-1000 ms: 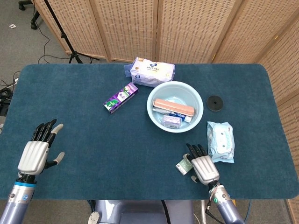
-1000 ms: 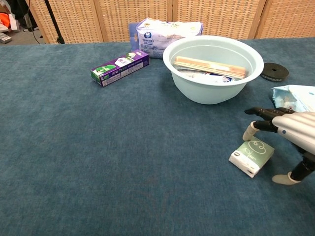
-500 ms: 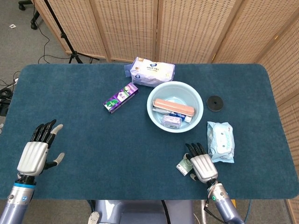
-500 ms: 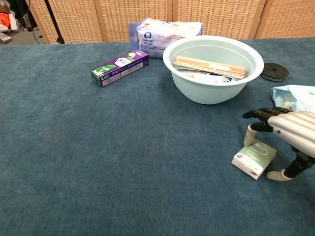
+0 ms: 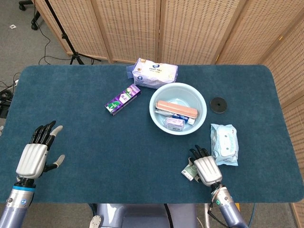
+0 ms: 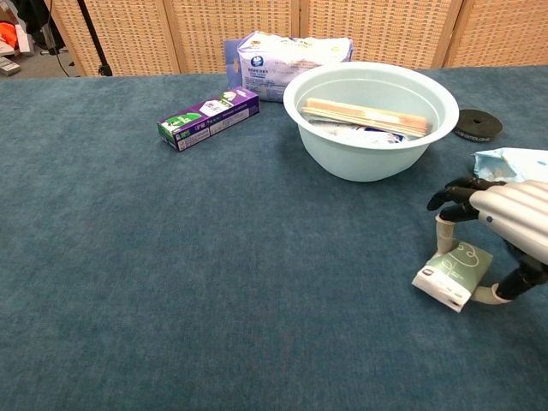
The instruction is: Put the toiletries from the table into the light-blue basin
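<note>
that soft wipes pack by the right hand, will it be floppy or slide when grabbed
The wipes pack looks like a soft film pouch with wrinkled edges, so it will probably sag if lifted by one end. Its glossy wrap may slip between the fingers. Lying flat on the cloth-covered table, it seems unlikely to roll or tip.

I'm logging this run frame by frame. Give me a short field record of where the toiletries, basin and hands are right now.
basin: light-blue basin, mid-table, already holding several items
right hand: right hand pinching the small green box, one edge tilted off the table
left hand: left hand open, holding nothing
still outside: purple toothpaste box, tissue pack, wet wipes pack
other: black disc right of basin
</note>
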Robot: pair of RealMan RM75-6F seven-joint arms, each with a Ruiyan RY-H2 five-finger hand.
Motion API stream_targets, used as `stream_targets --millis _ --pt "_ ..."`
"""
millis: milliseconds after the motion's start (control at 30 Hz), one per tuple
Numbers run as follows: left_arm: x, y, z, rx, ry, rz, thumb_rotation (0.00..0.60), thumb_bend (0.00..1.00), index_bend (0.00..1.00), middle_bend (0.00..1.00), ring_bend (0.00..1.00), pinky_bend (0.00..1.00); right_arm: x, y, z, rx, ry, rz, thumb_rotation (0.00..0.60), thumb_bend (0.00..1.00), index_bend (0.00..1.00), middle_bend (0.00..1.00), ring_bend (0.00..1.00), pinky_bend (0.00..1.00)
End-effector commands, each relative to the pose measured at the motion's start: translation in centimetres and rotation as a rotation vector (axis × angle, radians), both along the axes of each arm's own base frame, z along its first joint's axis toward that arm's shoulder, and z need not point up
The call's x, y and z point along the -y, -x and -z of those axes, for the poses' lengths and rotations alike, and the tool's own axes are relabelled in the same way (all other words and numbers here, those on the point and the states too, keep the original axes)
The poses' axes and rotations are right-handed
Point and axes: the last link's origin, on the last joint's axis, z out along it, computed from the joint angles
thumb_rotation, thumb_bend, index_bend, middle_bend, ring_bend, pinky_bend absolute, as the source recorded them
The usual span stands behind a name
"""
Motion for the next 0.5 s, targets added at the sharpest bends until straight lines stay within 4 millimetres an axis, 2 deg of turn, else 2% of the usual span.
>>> stream_targets --millis 33,300,500 --pt "-0.1 0.0 0.0 0.001 -0.001 0.000 0.600 0.28 0.11 0.00 0.00 0.01 0.4 -0.5 -0.7 -0.008 0.020 -0.015 0.600 0.23 0.57 0.20 0.10 0.18" --pt "-0.3 0.1 -0.1 0.000 -0.003 -0.006 0.600 0.28 0.11 0.00 0.00 0.01 1.8 -2.7 -2.7 -0.041 0.069 -0.080 0.600 0.23 0.57 0.20 0.10 0.18" --pt "-0.5 0.5 -0.2 -0.001 -0.004 -0.017 0.600 0.28 0.11 0.00 0.00 0.01 3.9 -5.5 -3.9 -0.040 0.103 -0.130 0.600 0.23 0.57 0.20 0.10 0.19"
